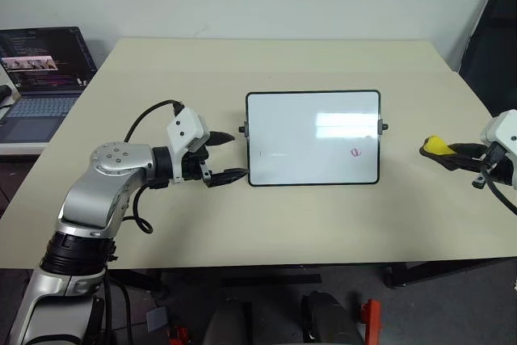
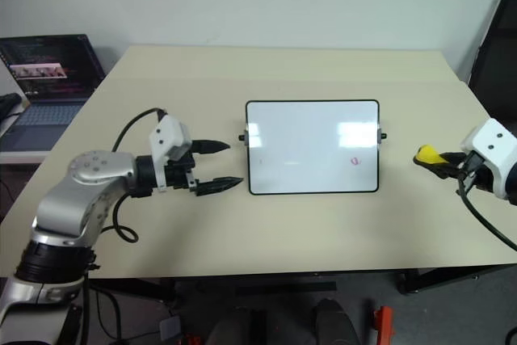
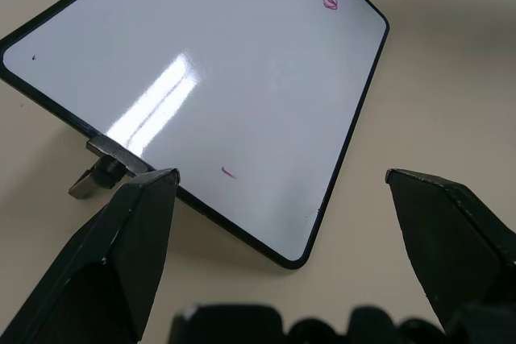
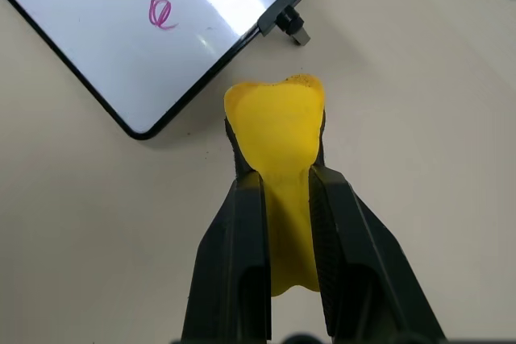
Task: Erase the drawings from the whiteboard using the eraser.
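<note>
From the head views, the whiteboard (image 1: 313,138) stands tilted in the middle of the table (image 1: 266,224). The left gripper (image 1: 229,156) sits just beside the board's left short side, with its jaws wide open and holding nothing. It looks ready to steady the board so it does not slide when rubbed. The right gripper (image 1: 462,153) hangs off to the board's right, apart from it. Its jaws are squeezed tight on the eraser (image 1: 436,145), with the yellow end poking out toward the board. One pink drawing (image 1: 356,152) sits near the board's lower right corner, on the eraser's side. A laptop (image 1: 40,78) sits off to the left.

In the left wrist view, the two black fingers (image 3: 113,255) stand far apart, with the board's near corner between them. A tiny pink mark (image 3: 229,172) shows there; it may be a leftover bit of drawing, but it is too small to tell.

In the right wrist view, the eraser narrows where the jaws pinch it, so the grip looks firm. It points at the clamp on the board's edge, near the pink loop.
</note>
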Robot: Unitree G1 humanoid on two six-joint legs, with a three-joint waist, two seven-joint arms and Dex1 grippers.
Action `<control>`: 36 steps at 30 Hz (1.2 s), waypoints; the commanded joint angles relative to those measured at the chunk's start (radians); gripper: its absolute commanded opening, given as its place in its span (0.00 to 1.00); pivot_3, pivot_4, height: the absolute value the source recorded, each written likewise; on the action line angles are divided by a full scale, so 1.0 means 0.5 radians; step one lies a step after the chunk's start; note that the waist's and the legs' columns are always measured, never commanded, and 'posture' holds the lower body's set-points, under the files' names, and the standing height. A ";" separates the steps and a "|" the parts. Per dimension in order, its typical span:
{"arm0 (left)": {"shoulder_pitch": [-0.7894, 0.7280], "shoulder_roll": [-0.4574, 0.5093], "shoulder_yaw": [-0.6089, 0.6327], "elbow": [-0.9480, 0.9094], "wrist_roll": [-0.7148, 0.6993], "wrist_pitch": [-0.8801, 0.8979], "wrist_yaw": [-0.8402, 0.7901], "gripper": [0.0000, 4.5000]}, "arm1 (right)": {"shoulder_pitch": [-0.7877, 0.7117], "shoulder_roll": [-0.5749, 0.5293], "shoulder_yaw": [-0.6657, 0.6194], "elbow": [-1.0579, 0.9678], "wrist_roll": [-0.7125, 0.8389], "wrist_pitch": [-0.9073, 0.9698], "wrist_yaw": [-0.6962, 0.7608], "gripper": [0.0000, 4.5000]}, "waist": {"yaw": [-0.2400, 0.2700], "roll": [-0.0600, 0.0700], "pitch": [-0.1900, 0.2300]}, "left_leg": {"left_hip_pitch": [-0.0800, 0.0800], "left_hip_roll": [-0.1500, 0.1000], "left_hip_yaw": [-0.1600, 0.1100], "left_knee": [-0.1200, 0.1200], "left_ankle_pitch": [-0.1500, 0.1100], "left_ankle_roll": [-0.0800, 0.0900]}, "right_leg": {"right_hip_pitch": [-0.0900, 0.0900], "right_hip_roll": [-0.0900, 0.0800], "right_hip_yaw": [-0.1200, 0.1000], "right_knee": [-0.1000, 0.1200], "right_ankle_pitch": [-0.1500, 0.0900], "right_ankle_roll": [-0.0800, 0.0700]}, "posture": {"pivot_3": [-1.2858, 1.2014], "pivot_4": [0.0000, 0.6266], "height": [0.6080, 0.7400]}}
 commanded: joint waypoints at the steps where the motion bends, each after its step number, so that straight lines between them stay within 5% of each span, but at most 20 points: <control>1: -0.076 0.007 0.085 -0.035 -0.044 -0.024 0.000 1.00 | -0.076 0.017 -0.029 -0.053 0.048 -0.002 -0.030 0.08 | 0.001 0.000 0.000 | 0.000 0.000 0.000 0.000 0.000 0.000 | 0.000 0.000 0.000 0.000 0.000 0.000 | 0.52 0.24 1.00; 23: -0.102 -0.004 0.097 -0.073 -0.092 0.014 0.018 1.00 | -0.206 0.111 -0.085 -0.171 0.263 0.165 -0.089 0.08 | 0.012 0.000 0.000 | 0.000 0.000 -0.001 0.000 0.000 0.000 | 0.000 0.000 -0.001 0.000 0.004 -0.007 | 0.52 0.24 1.00; 29: -0.068 -0.021 0.028 -0.068 -0.047 0.001 0.015 1.00 | -0.211 0.492 0.184 -0.324 0.200 0.102 -0.321 0.08 | 0.002 0.000 0.000 | 0.000 0.001 -0.002 0.000 0.000 0.000 | 0.000 0.001 -0.001 0.003 0.004 -0.007 | 0.52 0.24 1.00; 36: -0.068 -0.030 0.001 -0.051 -0.040 -0.006 0.000 1.00 | -0.329 0.725 0.457 0.101 -0.222 -0.380 -0.590 0.07 | 0.012 0.000 0.000 | 0.000 -0.001 -0.001 0.001 0.000 0.000 | -0.001 -0.001 -0.001 0.002 0.004 -0.007 | 0.52 0.24 1.00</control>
